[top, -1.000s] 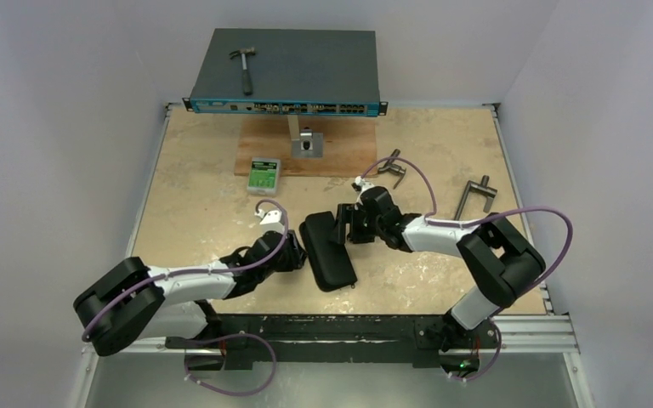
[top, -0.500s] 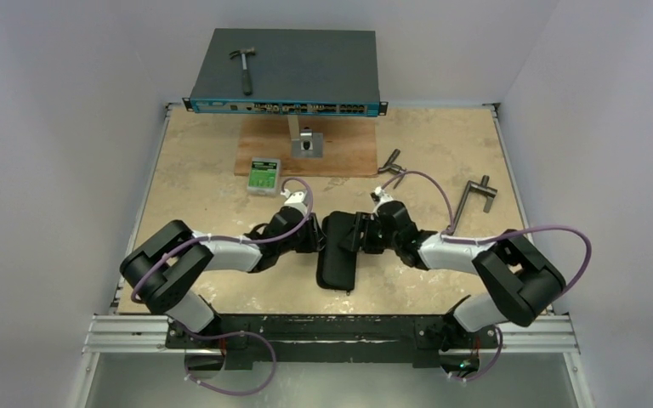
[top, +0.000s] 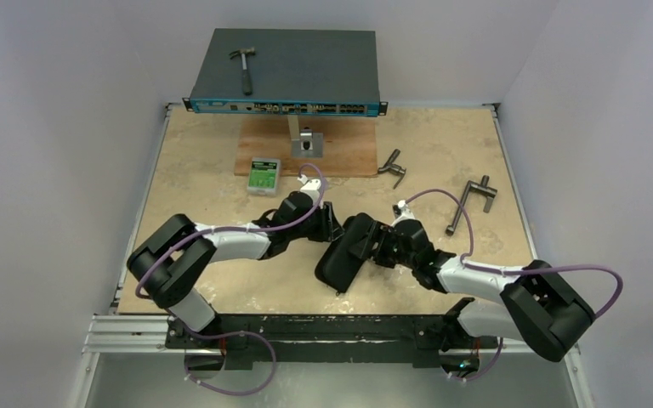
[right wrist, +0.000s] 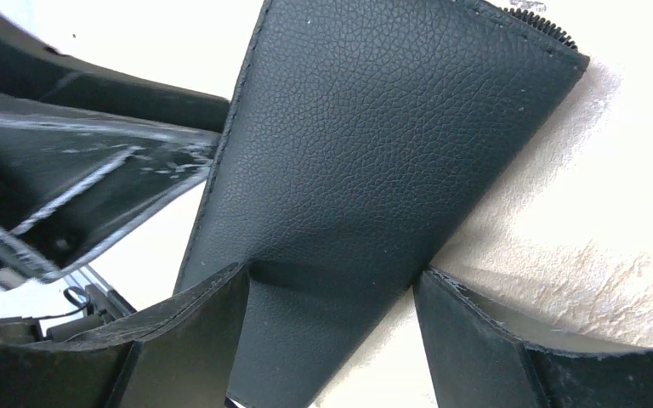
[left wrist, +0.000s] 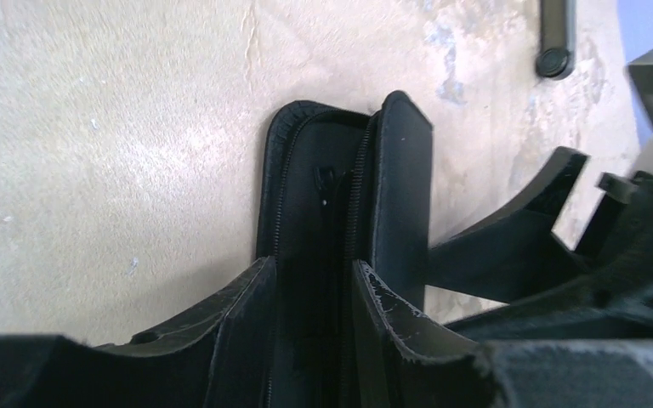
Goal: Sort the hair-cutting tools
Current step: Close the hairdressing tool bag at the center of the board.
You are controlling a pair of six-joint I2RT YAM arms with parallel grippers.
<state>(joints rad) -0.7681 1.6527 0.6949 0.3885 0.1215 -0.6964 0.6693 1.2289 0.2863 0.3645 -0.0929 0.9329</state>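
Case (top: 340, 255), black zippered leather pouch, lies mid-table, tilted, between both arms. Left gripper (left wrist: 310, 280) fingers are apart at case's zipper edge, opening: not clamped on case. Right gripper (right wrist: 332, 289) fingers sit at both flanks of case's flat leather face, gripping it wide. Scissors, comb, clips not visible; cannot tell whether inside case. T-handle tools (top: 474, 200) far right. Hammer (top: 244, 68) on blue box (top: 289, 72), far side.

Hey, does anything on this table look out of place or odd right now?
Yes: a hammer lies on top of the network switch at the back, an unlikely spot for it. The black zip case also lies turned at an angle between both pincers.
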